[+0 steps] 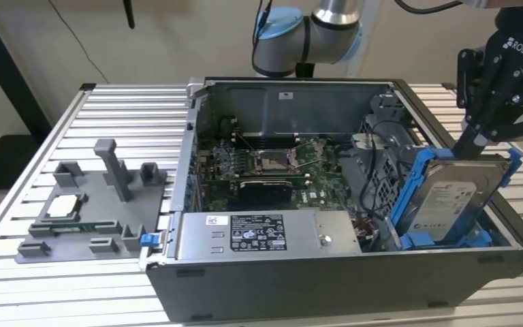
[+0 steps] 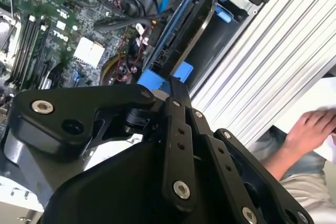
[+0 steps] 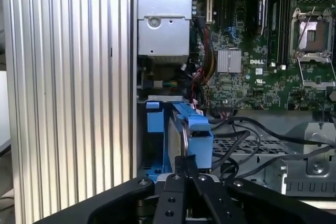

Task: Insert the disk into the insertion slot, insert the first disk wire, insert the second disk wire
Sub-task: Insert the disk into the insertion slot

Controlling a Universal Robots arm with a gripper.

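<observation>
A slatted metal desk [image 1: 107,102] carries an open computer case [image 1: 334,293], lying on its side. Inside are the green motherboard [image 1: 261,170] and, along the near wall, the grey power supply box [image 1: 261,235]. On the exterior view's right stands the perforated drive cage with the insertion slot [image 1: 384,184].

The disk [image 1: 451,194] is not seated. It stands steeply tilted at the mouth of the cage, lower end down among the blue fittings and upper end well above the case wall. The claw [image 1: 468,148] is clamped on the upper edge of its blue carrier frame [image 1: 418,178]. In both wrist views the two fingers meet tightly on that edge [image 2: 176,81] [image 3: 184,162].

The step in hand looks like the first one, seating the disk. To do it well, I would keep the carrier's rails parallel to the slot's walls, so the frame slides rather than wedges. Any push should run along the disk's length, not across it. Whether the lower edge already sits in its guides I cannot tell; it is hidden behind the frame.

Black cables [image 3: 247,140] lie loose just beside the bay and could snag. A person's hand [image 2: 314,125] rests beyond the desk, well apart from the work.
</observation>
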